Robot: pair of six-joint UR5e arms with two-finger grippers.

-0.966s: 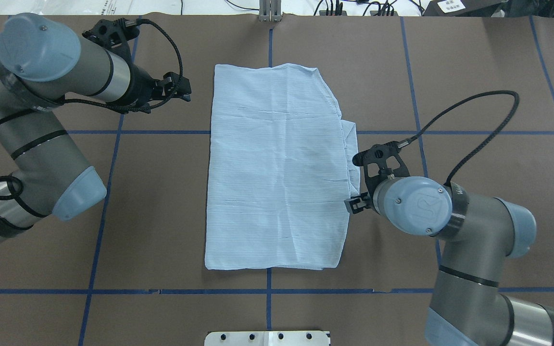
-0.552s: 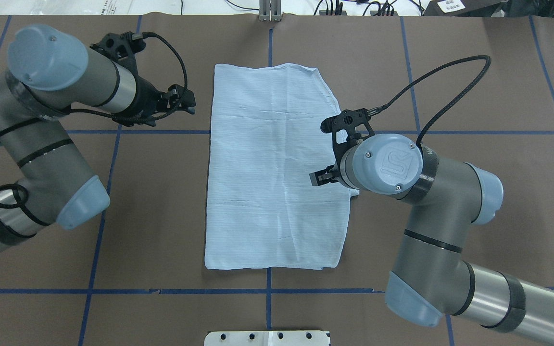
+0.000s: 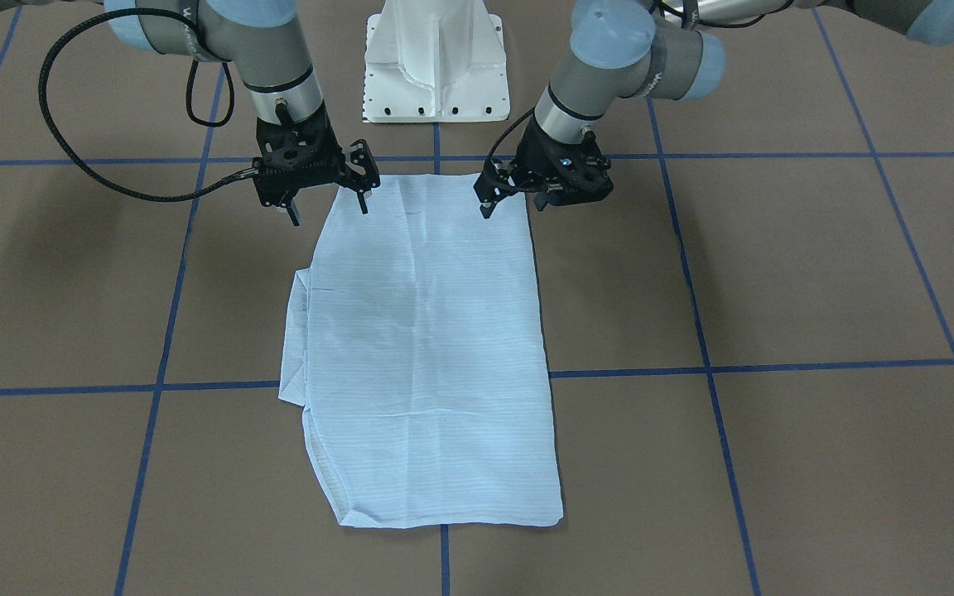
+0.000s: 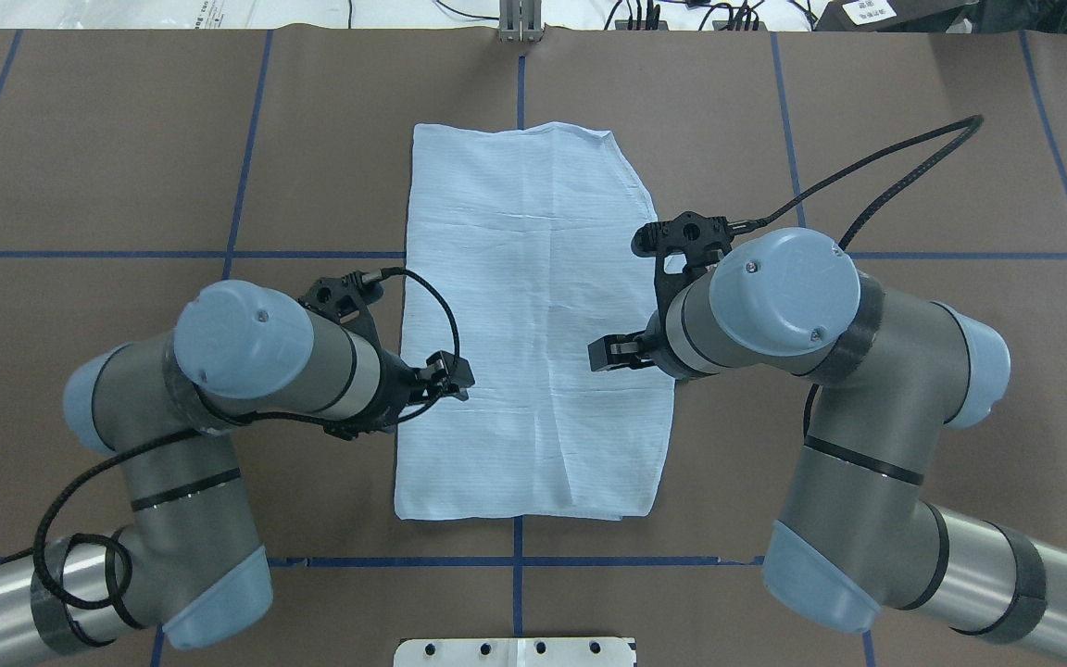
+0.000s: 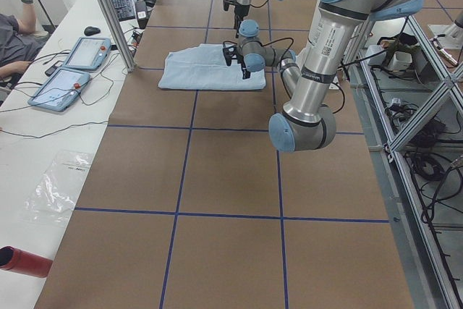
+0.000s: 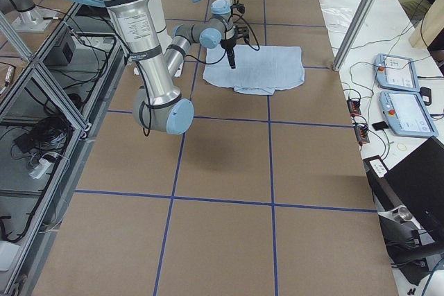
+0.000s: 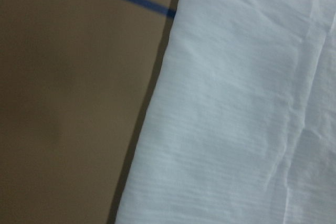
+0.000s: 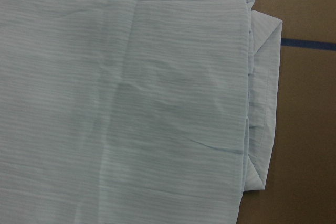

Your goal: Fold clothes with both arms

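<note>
The light blue striped shirt lies flat on the brown table as a folded rectangle, also seen in the front view. A folded sleeve edge sticks out along its right side. My left gripper hovers open over the shirt's left edge near the robot-side end. My right gripper hangs open above the shirt's right part at the same end. Neither holds fabric. Both wrist views show only the cloth and table, with no fingers in sight.
Blue tape lines grid the brown table. The white pedestal base stands just behind the shirt's robot-side edge. A side bench holds tablets, with a person's arm beside them.
The left arm has swung from the table's far left back toward the robot, and its gripper now hovers over the shirt's left edge. The right gripper moved from the shirt's right edge to over the cloth.
</note>
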